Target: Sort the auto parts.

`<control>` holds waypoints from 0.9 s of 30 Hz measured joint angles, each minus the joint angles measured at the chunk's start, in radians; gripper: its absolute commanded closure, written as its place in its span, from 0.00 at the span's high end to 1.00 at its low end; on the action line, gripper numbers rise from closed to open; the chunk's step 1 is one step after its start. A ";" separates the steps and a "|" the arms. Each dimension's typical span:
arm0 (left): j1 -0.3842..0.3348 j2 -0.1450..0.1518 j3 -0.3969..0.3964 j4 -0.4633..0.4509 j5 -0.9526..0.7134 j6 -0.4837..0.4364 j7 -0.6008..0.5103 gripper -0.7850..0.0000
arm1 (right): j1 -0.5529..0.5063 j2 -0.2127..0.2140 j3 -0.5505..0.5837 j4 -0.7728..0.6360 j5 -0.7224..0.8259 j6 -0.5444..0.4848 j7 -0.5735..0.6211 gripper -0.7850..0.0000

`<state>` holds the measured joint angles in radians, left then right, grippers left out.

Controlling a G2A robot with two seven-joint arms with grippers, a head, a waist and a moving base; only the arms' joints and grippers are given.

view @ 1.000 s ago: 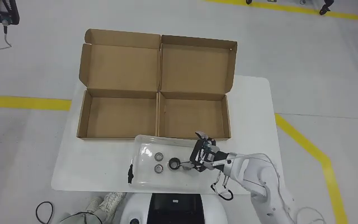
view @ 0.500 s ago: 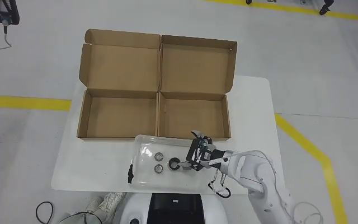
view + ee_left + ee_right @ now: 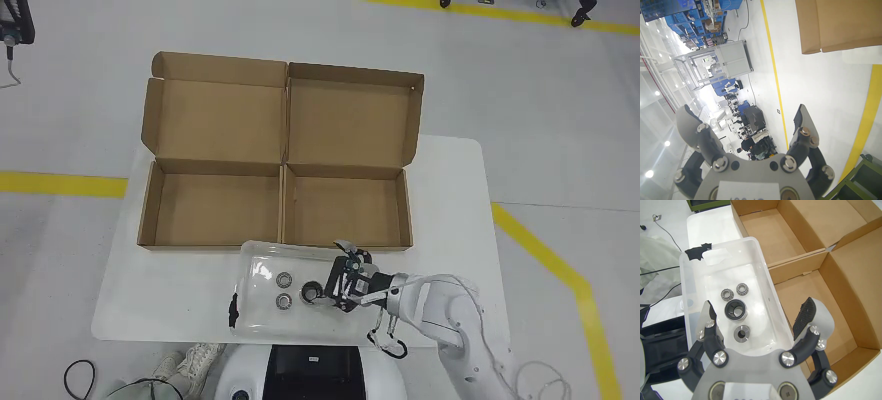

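A clear plastic bin [image 3: 761, 256] [image 3: 255, 262] at the table's near edge holds several metal parts: two small roller bearings [image 3: 726, 294] [image 3: 742, 289], a large black-lined ring [image 3: 735, 310] [image 3: 311, 293] and a steel bushing [image 3: 742, 333]. My right gripper [image 3: 759, 311] [image 3: 340, 275] hangs open over the bin's right end, just above the bushing and ring, holding nothing. My left gripper [image 3: 745, 117] is open and empty, pointing out at the room.
Two open cardboard boxes [image 3: 212, 205] [image 3: 346, 210] sit side by side behind the bin, both empty, lids folded back. Black tape [image 3: 696, 252] marks the bin's left end. White table [image 3: 450, 190] lies bare to the right.
My right gripper has slid left along the bin, from its right end towards the large ring. The parts have not moved.
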<state>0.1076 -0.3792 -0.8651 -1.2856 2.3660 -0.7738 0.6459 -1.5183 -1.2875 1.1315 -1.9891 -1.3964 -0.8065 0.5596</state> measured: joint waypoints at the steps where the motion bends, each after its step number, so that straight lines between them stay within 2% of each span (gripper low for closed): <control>1: 0.000 0.000 0.000 0.000 0.000 0.000 0.000 1.00 | 0.003 0.000 -0.013 0.001 -0.011 -0.003 0.002 1.00; 9: 0.000 0.000 0.000 0.000 0.000 0.000 0.000 1.00 | 0.034 0.000 -0.132 0.016 -0.117 0.017 0.048 1.00; 12: 0.000 0.000 0.000 0.000 0.000 0.000 0.000 1.00 | 0.048 -0.001 -0.154 0.035 -0.115 0.032 0.042 0.88; 16: 0.000 0.000 0.000 0.000 0.000 0.000 0.000 1.00 | 0.071 -0.001 -0.167 0.068 -0.091 0.030 0.041 0.91; 19: 0.000 0.000 0.000 0.000 0.000 0.000 0.000 1.00 | 0.086 0.000 -0.185 0.085 -0.087 0.021 0.067 0.87; 27: 0.000 0.000 0.000 0.000 0.000 0.000 0.000 1.00 | 0.116 0.001 -0.214 0.123 -0.076 0.055 0.130 0.87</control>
<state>0.1076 -0.3792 -0.8651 -1.2856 2.3660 -0.7738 0.6459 -1.4025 -1.2865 0.9175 -1.8657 -1.4722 -0.7512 0.6894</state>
